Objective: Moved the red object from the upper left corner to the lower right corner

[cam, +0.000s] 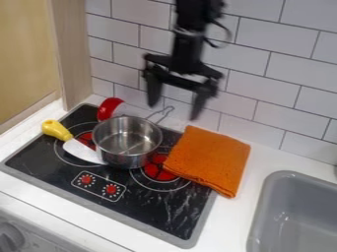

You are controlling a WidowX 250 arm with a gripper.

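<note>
Red object (pixel 111 108), beside steel pot (pixel 125 159), looks light, rigid and probably slick, so best pinched across its upper end; gripper (pixel 174 112) hangs above, jaws spread wide, empty.

End effector (pixel 174 112) hangs downward, 2 fingers spread wide

Gripper (pixel 174 111) blurred; sink (pixel 263 206) pt. cut off

The cooktop (pixel 161 209) is looked down on at a slant from above its front, askew to the counter (pixel 266 155), toward the tiled wall (pixel 283 64), from near enough that the sink (pixel 258 214) is cut off at the lower right.
</note>
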